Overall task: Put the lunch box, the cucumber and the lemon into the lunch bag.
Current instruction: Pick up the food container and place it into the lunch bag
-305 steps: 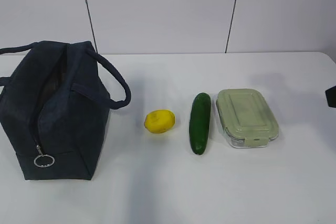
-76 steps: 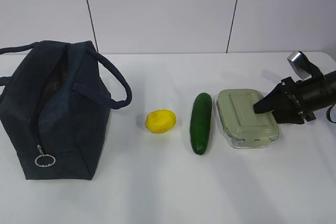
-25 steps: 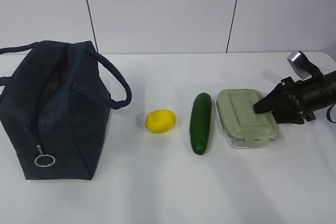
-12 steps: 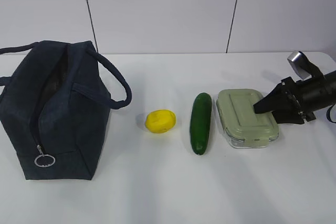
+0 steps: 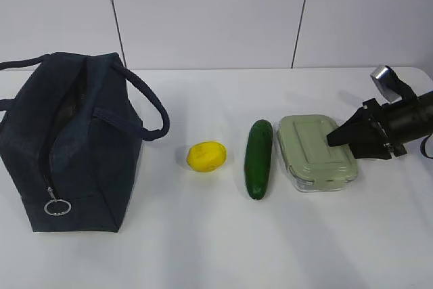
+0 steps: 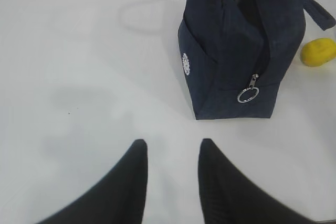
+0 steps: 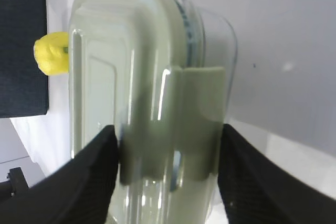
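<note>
The lunch box [image 5: 311,150], clear glass with a sage-green lid, lies on the table at the right. My right gripper [image 5: 331,140] reaches in from the right edge. In the right wrist view both black fingers [image 7: 100,166] flank the lunch box [image 7: 131,66], at its clip, and the right gripper [image 7: 168,128] is closing on it. The dark green cucumber [image 5: 258,159] lies just left of the box and the yellow lemon [image 5: 206,156] further left. The navy lunch bag [image 5: 67,147] stands at the far left, its top open. My left gripper [image 6: 170,145] hangs open over bare table, short of the lunch bag [image 6: 236,51].
The white table [image 5: 203,248] runs to a white panelled wall behind. The bag's loop handle [image 5: 152,109] sticks out toward the lemon. A metal ring pull [image 6: 247,95] hangs on the bag's end. Bare table lies between the bag and the lemon.
My right gripper's fingers have come down to the lunch box, and the box has shifted a touch to the left. The left arm has not moved.
</note>
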